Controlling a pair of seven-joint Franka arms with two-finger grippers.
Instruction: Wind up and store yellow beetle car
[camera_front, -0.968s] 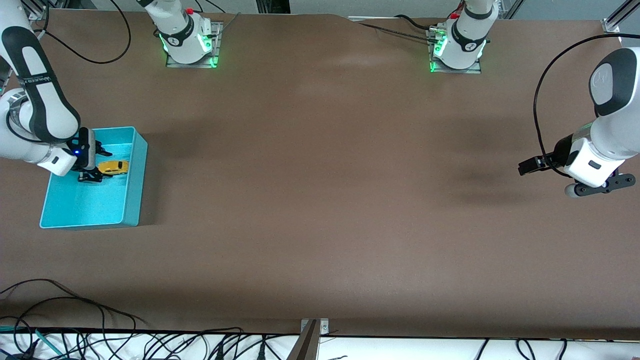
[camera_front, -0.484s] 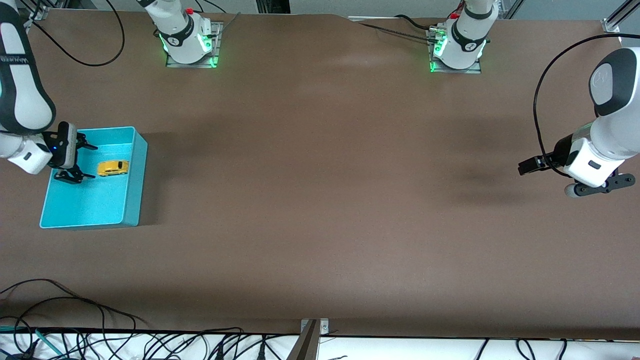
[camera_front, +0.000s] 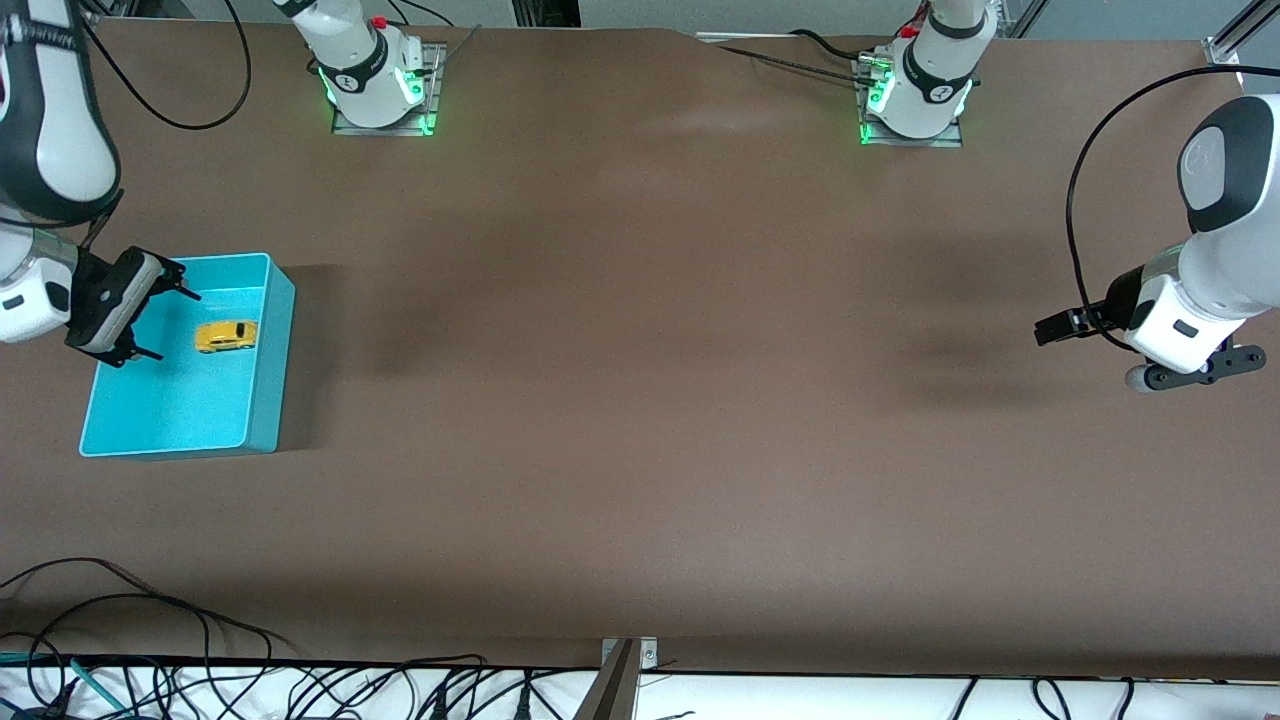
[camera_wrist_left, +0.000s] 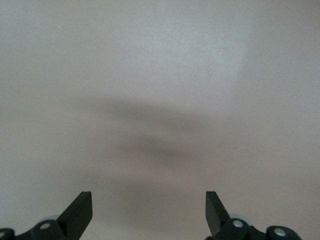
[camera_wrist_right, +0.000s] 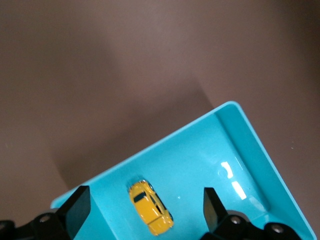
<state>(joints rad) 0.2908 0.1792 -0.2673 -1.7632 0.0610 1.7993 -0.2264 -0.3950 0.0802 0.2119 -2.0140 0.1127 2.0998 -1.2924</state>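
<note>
The yellow beetle car (camera_front: 225, 337) lies on the floor of the turquoise bin (camera_front: 272, 360) at the right arm's end of the table. It also shows in the right wrist view (camera_wrist_right: 150, 208), free of the fingers, inside the bin (camera_wrist_right: 248, 131). My right gripper (camera_front: 165, 325) is open and empty, up over the bin's outer edge, beside the car and apart from it; its own view (camera_wrist_right: 146, 195) shows the jaws wide apart. My left gripper (camera_front: 1195, 370) waits open and empty over bare table at the left arm's end, and its view (camera_wrist_left: 149, 200) shows only the tabletop.
The brown table (camera_front: 640, 400) is bare apart from the bin. The two arm bases (camera_front: 375, 80) (camera_front: 915, 90) stand along the edge farthest from the front camera. Cables (camera_front: 200, 680) lie past the table's nearest edge.
My right gripper has let go of the car, lifted and drawn back toward the bin's outer edge. The car stays where it lay. The left arm has barely moved.
</note>
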